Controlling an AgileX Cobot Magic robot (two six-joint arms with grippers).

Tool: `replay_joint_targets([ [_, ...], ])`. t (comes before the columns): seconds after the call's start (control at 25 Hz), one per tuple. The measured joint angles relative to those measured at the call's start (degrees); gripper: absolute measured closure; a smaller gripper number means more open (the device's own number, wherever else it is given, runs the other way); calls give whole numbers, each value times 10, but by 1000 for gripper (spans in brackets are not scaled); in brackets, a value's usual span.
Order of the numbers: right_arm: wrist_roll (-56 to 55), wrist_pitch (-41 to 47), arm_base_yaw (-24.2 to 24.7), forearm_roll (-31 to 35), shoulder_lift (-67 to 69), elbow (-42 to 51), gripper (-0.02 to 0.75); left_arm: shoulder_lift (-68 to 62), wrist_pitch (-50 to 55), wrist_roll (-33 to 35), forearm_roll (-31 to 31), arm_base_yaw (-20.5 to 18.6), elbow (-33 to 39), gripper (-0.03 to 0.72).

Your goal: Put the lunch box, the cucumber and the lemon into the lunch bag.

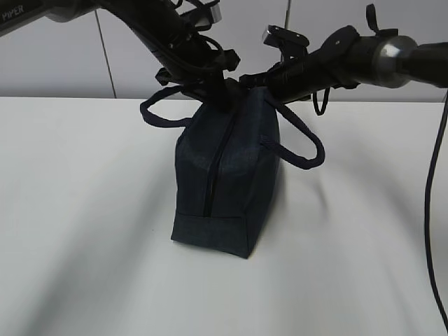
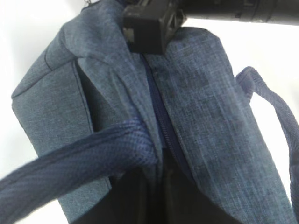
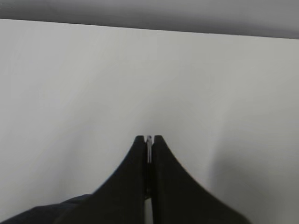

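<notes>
The dark navy lunch bag [image 1: 231, 182] stands on the white table, one end toward the camera, and its zipper [image 1: 210, 182] runs down that end as a closed dark line. My left gripper [image 1: 210, 91] is at the bag's far top end. In the left wrist view it [image 2: 156, 170] is shut on a fold of bag fabric beside the zipper [image 2: 161, 116]. My right gripper [image 1: 246, 82] meets the same end from the right. It [image 3: 148, 138] is shut on a thin metal sliver, the zipper's ring pull [image 3: 148, 147]. The lunch box, the cucumber and the lemon are out of view.
The bag's two loop handles [image 1: 164, 115] [image 1: 304, 143] hang out to either side. White table [image 1: 84, 231] lies all round the bag, with a pale wall behind. A black cable [image 1: 428, 210] hangs down at the right edge.
</notes>
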State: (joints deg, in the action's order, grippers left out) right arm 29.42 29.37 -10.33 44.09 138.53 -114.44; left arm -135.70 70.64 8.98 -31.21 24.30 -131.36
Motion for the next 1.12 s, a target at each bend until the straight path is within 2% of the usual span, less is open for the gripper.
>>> replay_joint_targets([
  [0.36, -20, 15, 2, 26, 16, -2, 738, 0, 0, 1, 6, 0, 0, 697],
  [1.12, -21, 47, 5, 28, 16, -2, 738, 0, 4, 2, 10, 2, 0, 697],
])
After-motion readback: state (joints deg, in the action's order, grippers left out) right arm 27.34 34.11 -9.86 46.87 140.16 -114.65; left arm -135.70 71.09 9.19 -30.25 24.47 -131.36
